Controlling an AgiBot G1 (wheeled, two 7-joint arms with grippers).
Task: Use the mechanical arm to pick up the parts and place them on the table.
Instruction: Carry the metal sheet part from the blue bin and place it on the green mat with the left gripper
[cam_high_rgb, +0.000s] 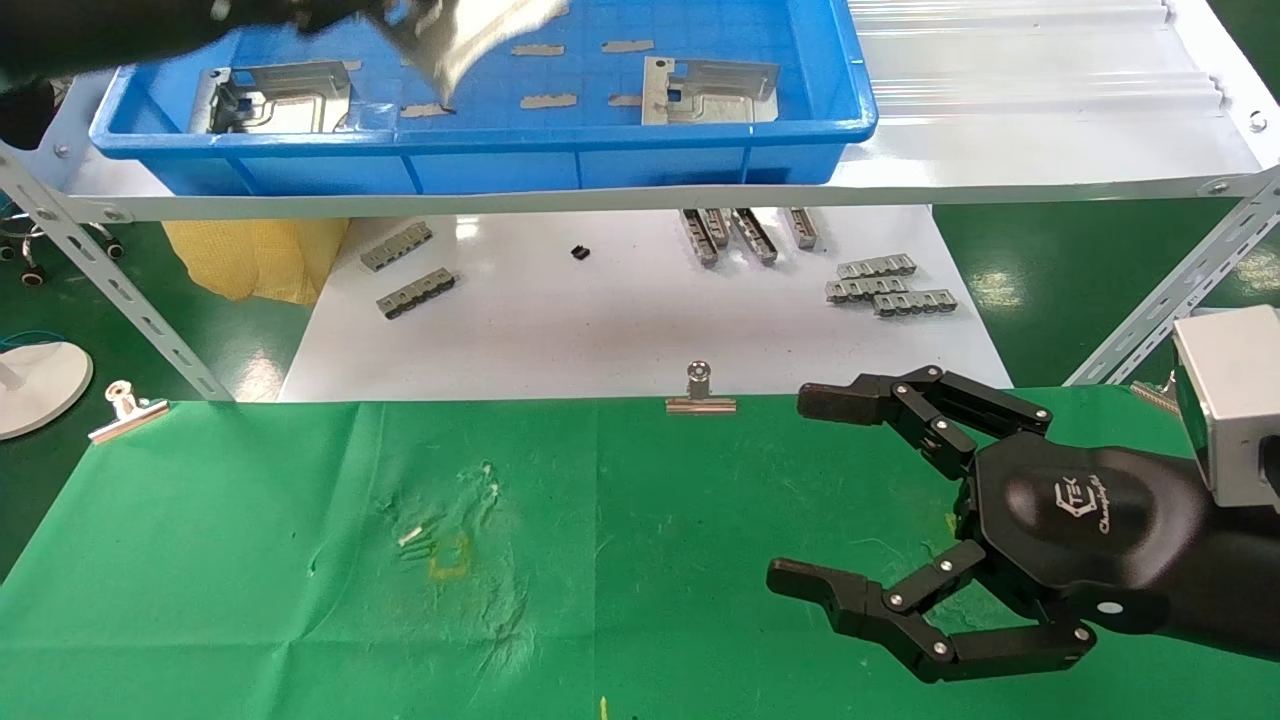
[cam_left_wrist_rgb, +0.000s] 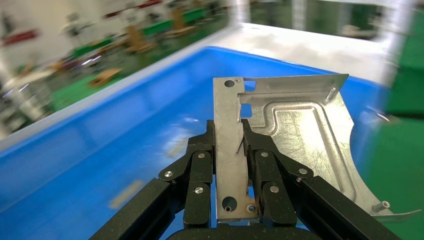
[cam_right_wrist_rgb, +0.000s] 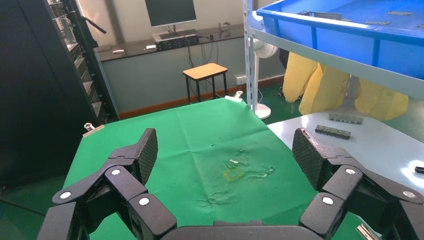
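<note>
**Left arm lifting a part out of the bin**

The left gripper (cam_left_wrist_rgb: 231, 165) is clamping a part (cam_left_wrist_rgb: 290, 135) between its black fingers (cam_left_wrist_rgb: 200, 170), pinching the plate's flat edge strip so that the sheet is standing up out of the grasp; in the head view that same plate (cam_high_rgb: 470, 35) is showing as a blurred silver shape above the blue bin (cam_high_rgb: 480, 135), which is sitting on the white metal shelf (cam_high_rgb: 1000, 150). Two more parts are lying in the bin, one toward its left end (cam_high_rgb: 275, 95) and one toward its right (cam_high_rgb: 710, 90), with small grey tabs scattered between them; the table (cam_high_rgb: 250, 560) is carrying no plate yet.

The right gripper (cam_high_rgb: 800, 490) is hovering over the table's right side with its fingers spread wide and nothing between them; it is looking idle.

Judging from this, the pick is done and the carry is in hand; the next move is calling for the left arm to clear the bin's front wall and shelf edge, come down over the green cloth, and release only once the plate is low, since a thin sheet held by one edge could swing or slip.
</note>
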